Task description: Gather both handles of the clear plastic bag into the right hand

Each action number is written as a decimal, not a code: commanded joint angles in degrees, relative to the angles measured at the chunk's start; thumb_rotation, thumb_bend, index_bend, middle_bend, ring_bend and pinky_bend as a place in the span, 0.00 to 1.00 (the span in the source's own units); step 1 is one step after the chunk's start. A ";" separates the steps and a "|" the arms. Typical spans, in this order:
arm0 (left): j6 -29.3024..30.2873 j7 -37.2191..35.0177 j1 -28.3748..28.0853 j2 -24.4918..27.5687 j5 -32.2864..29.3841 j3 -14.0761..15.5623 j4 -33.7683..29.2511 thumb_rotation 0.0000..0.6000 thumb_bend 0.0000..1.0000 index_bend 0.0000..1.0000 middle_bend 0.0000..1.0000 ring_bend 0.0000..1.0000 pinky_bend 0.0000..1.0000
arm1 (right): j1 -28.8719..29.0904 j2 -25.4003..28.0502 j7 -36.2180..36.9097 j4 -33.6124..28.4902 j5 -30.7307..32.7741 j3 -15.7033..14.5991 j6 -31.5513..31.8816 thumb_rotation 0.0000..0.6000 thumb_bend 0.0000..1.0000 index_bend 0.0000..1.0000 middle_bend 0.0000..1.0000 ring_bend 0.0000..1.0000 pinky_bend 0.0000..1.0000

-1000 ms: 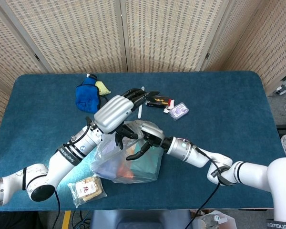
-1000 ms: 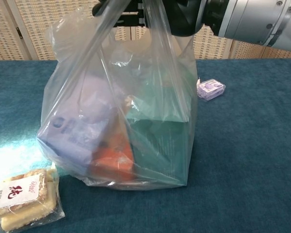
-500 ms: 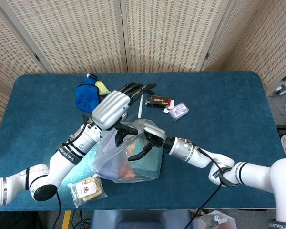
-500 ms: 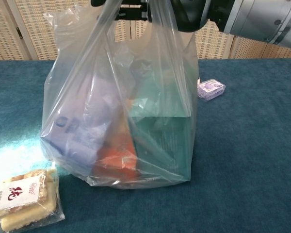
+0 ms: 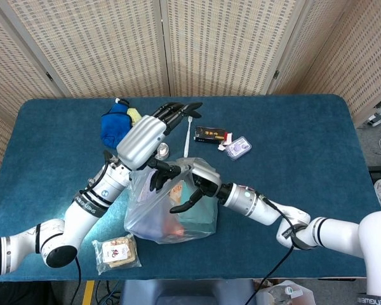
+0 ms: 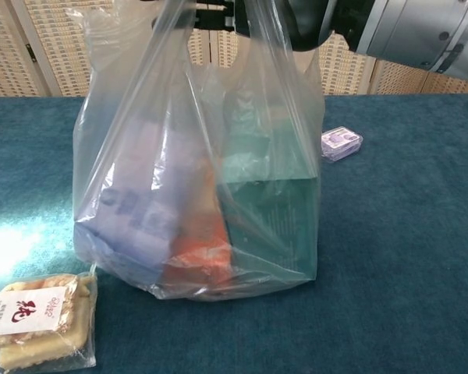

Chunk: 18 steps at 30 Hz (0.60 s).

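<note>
While your right hand (image 5: 193, 185) grips the top of the plastic bag (image 6: 195, 179) above the table (image 5: 305, 140), make sure both handles really sit inside its curled fingers; I cannot tell whether they do. Your left hand (image 5: 146, 141) hovers just above the bag, fingers stretched out flat, holding nothing. Close the right fingers fully before drawing the left hand clear, and keep the boxes inside from tipping.

Even, bright indoor light; soft shadows under the arms. Chest view: a glare patch on the tabletop (image 6: 15, 241) at its left edge, and sheen on the plastic bag (image 6: 195, 164).
</note>
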 commanded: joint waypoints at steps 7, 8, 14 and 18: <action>-0.19 0.37 0.28 -0.08 -0.63 0.06 -0.22 1.00 0.10 0.00 0.20 0.12 0.07 | 0.27 0.33 0.84 -0.43 -0.56 -0.18 -0.36 1.00 0.00 0.48 0.55 0.50 0.56; -0.30 0.26 0.31 0.01 -0.86 -0.06 -0.24 1.00 0.10 0.00 0.20 0.12 0.07 | 0.23 0.36 0.99 -0.38 -0.59 -0.22 -0.29 1.00 0.00 0.49 0.55 0.50 0.57; -1.02 -0.55 0.44 0.46 -1.78 -0.53 0.29 1.00 0.10 0.00 0.20 0.12 0.07 | 0.08 0.60 1.01 -0.10 -0.72 -0.46 -0.28 1.00 0.00 0.55 0.63 0.58 0.63; -1.68 -1.07 0.52 0.67 -2.06 -0.57 0.86 1.00 0.10 0.00 0.20 0.12 0.07 | 0.04 0.66 1.24 -0.06 -0.61 -0.53 -0.43 1.00 0.00 0.60 0.68 0.64 0.68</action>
